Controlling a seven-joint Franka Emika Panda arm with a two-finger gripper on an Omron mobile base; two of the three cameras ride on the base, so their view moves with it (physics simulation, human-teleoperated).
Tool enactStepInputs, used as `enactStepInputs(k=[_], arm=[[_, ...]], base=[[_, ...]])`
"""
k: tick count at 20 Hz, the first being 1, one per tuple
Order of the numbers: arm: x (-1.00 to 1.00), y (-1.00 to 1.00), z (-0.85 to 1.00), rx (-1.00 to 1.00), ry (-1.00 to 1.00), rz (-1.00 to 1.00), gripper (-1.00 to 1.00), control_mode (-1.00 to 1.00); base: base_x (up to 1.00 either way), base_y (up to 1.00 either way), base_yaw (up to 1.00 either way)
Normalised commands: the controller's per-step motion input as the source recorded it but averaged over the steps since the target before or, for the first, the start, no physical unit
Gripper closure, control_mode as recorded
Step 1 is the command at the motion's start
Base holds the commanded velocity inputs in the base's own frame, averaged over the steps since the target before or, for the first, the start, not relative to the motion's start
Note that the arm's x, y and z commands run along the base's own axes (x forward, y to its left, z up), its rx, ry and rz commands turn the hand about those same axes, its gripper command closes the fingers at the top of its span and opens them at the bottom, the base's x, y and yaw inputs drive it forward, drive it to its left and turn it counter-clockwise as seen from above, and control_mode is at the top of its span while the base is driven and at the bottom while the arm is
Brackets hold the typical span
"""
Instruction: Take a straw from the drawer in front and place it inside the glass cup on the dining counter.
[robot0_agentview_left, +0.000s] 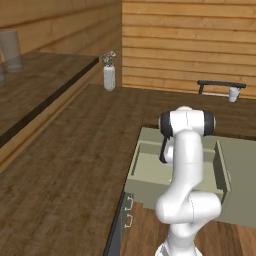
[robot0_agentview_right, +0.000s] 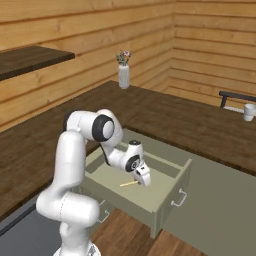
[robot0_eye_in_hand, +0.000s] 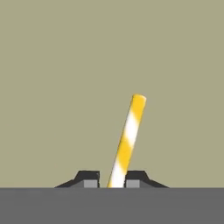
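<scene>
The sage-green drawer stands pulled open in front of the base, also seen from the other side as the drawer. My gripper reaches down inside it, low over the drawer floor. A yellow-and-white striped straw lies on that floor, sticking out to the left of the hand. Close up, the straw runs between the two fingertips, and the gripper is shut on its near end. The small whitish glass cup stands far back right on the dark wood dining counter, the same glass cup at the right edge.
A white flower vase stands at the counter's far end near the plank wall. A dark-framed chair sits behind the cup. A tall grey glass stands on the raised shelf at left. Handles of narrower drawers show below the counter edge.
</scene>
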Motion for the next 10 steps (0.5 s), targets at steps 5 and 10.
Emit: enactStepInputs(k=[5,10], arm=[[-0.01,0.0,0.02,0.0,0.0,0.0,1.0,-1.0],[-0.54,-0.01,0.81,0.01,-0.22,0.0,1.0,-1.0]], base=[[0.0,0.0,0.0],[0.0,0.0,0.0]])
